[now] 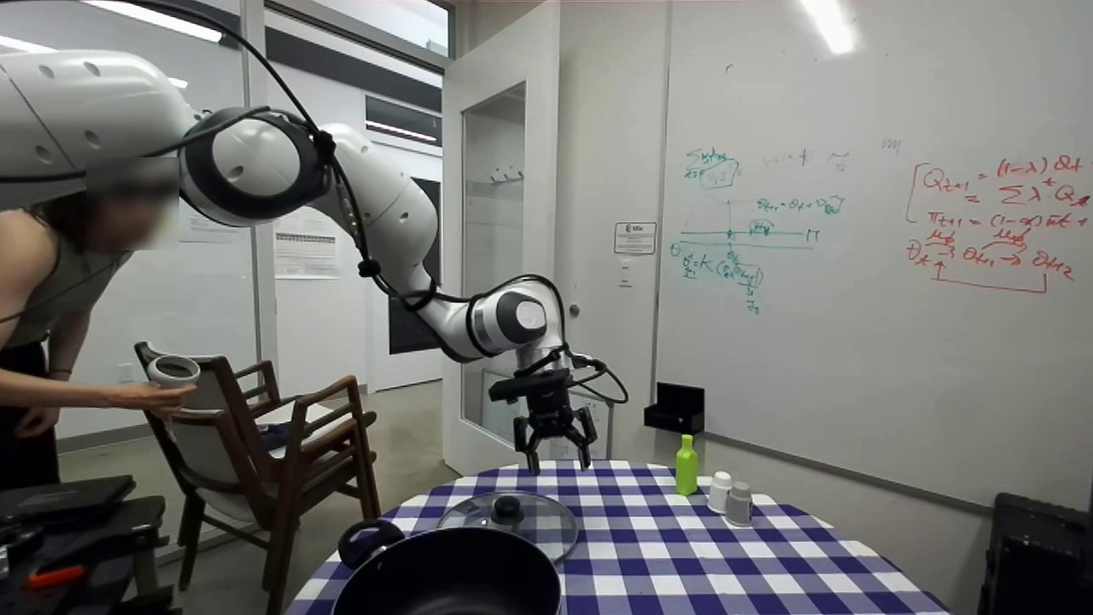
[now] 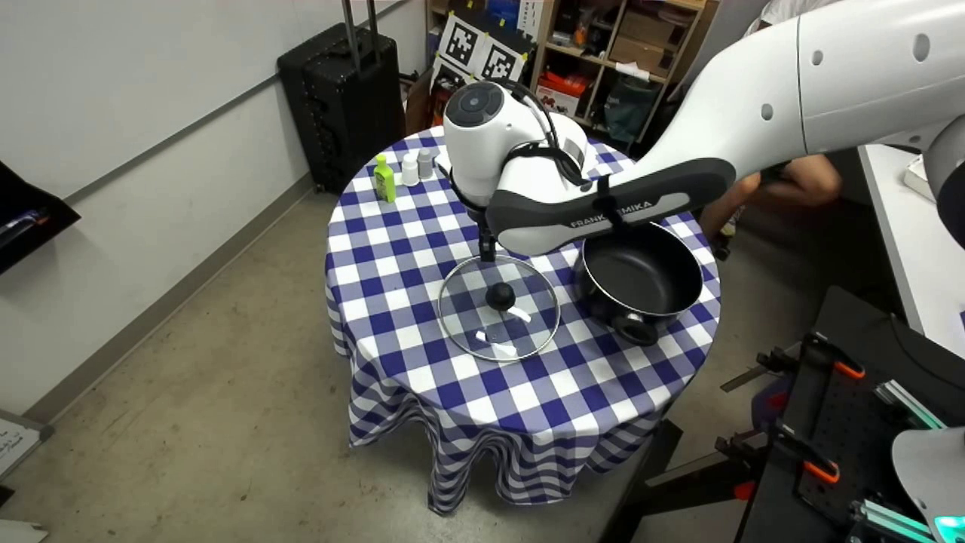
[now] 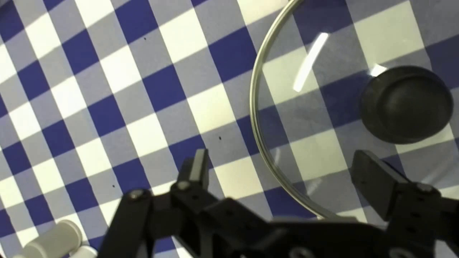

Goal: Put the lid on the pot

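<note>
The lid, a clear glass disc with a metal rim and black knob, lies flat on the table in both exterior views (image 1: 546, 523) (image 2: 500, 296). It fills the right of the wrist view (image 3: 322, 107). The pot, black and wide with a stubby side handle, stands uncovered beside the lid in both exterior views (image 1: 448, 574) (image 2: 641, 271); the wrist view does not show it. My gripper (image 1: 559, 468) is open and empty above the table near the lid's edge. In the wrist view its fingers (image 3: 281, 157) stand apart, the right one over the glass beside the knob.
A green bottle (image 1: 686, 465), a white shaker (image 1: 719, 492) and a grey shaker (image 1: 739, 504) stand at the edge of the checkered table (image 2: 407, 362). A person holding a cup (image 1: 173, 371) leans over beside a wooden chair (image 1: 230, 453).
</note>
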Tool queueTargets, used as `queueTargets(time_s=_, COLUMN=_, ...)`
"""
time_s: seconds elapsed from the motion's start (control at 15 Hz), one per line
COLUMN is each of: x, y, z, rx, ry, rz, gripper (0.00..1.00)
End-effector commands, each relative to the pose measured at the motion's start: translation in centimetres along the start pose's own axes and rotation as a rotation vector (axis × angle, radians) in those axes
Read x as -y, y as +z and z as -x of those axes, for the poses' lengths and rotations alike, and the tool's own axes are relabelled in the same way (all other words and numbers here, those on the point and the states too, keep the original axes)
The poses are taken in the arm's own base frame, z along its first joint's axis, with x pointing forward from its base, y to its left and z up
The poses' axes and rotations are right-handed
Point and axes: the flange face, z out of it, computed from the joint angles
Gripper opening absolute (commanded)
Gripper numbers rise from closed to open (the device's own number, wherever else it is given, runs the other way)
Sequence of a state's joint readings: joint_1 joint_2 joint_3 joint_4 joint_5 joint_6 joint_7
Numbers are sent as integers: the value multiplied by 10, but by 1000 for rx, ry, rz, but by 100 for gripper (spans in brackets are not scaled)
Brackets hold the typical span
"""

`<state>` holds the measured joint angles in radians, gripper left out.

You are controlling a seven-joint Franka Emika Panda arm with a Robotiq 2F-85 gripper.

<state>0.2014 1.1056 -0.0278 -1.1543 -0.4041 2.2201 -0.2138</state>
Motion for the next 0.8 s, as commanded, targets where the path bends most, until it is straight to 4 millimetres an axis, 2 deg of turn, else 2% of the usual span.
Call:
queueTargets(time_s=0.0, x=-29, y=-4, z=16, rx=90, ry=-2, rz=-64, gripper=100)
queueTargets(time_s=0.2, x=-33, y=14, z=36, rx=177, ry=20, rz=-106, gripper=100)
queueTargets(time_s=0.33, x=-28, y=27, z=47, rx=231, ry=27, rz=-140, gripper=100)
queueTargets(time_s=0.53, x=-11, y=35, z=59, rx=284, ry=31, rz=-221, gripper=100)
queueTargets(time_s=0.73, x=9, y=36, z=61, rx=301, ry=44, rz=-317, gripper=100)
